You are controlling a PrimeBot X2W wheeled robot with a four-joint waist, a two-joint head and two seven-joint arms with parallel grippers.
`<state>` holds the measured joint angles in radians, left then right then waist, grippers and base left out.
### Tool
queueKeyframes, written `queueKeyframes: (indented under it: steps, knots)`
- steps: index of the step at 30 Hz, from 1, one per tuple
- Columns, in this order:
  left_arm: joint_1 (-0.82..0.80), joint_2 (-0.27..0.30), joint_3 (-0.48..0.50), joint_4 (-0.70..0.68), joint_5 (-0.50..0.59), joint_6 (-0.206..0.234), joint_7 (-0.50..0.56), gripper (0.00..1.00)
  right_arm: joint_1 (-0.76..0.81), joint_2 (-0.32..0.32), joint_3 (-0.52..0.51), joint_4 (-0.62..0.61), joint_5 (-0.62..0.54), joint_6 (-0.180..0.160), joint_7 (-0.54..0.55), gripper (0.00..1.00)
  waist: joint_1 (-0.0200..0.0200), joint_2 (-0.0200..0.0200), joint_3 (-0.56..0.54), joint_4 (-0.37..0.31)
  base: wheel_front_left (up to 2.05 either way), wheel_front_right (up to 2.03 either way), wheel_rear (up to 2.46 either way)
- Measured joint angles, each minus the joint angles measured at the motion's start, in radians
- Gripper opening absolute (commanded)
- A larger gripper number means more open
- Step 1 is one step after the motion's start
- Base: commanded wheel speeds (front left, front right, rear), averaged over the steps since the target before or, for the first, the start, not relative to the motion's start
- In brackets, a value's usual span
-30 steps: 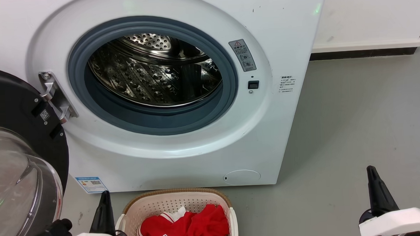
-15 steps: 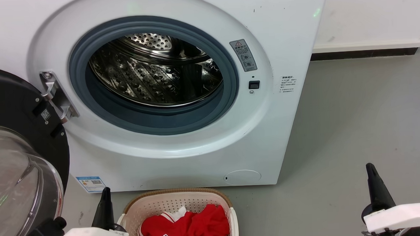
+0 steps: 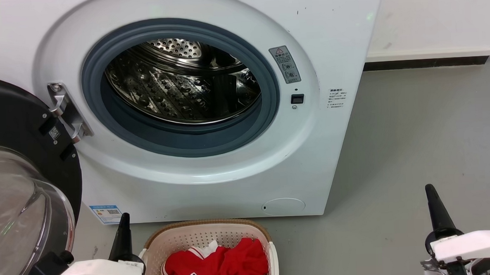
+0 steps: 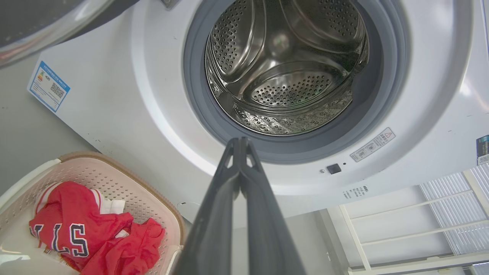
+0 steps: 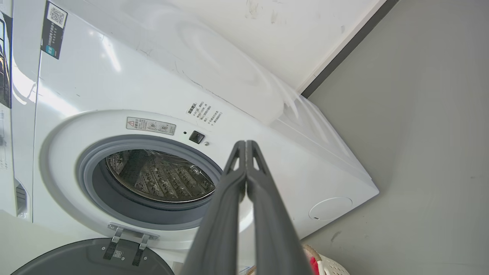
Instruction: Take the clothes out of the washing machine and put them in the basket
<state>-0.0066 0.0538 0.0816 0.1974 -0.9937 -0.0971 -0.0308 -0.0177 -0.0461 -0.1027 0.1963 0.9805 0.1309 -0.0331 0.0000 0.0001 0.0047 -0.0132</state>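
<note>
**Red clothes in the basket, both grippers closed and empty**

Head view: the large white front-loading washing machine (image 3: 214, 188) stands with its black-rimmed glass door (image 3: 12, 205) swung open to the left. Its perforated steel drum (image 3: 177, 91) shows bare metal behind the grey gasket. On the grey floor (image 3: 415, 146), just in front of the machine, sits the small cream perforated plastic basket with a brown woven rim (image 3: 207, 223). The bright red clothes (image 3: 229, 262) lie bunched inside it. The left gripper (image 3: 124, 219) rises just left of the basket, the right gripper (image 3: 431, 191) well apart over the floor.

Left wrist view: the two dark fingers meet along their length, closed on nothing. The jersey's dark, white-edged letters L and S are readable, with striped trim beside them.

Right wrist view: these fingers too are pressed together and empty. The machine's white side panel and the wall behind it are visible here.
</note>
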Motion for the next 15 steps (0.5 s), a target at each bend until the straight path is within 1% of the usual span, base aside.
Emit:
queueKeyframes:
  steps: [15]
  knots:
    - [-0.025,-0.001,0.01,0.014,-0.169,-0.009,0.039,0.0,-0.023,0.0,-0.003,0.013,0.172,0.0,0.04,0.0,0.0,0.0,0.0,0.003,0.0,0.0,0.0]
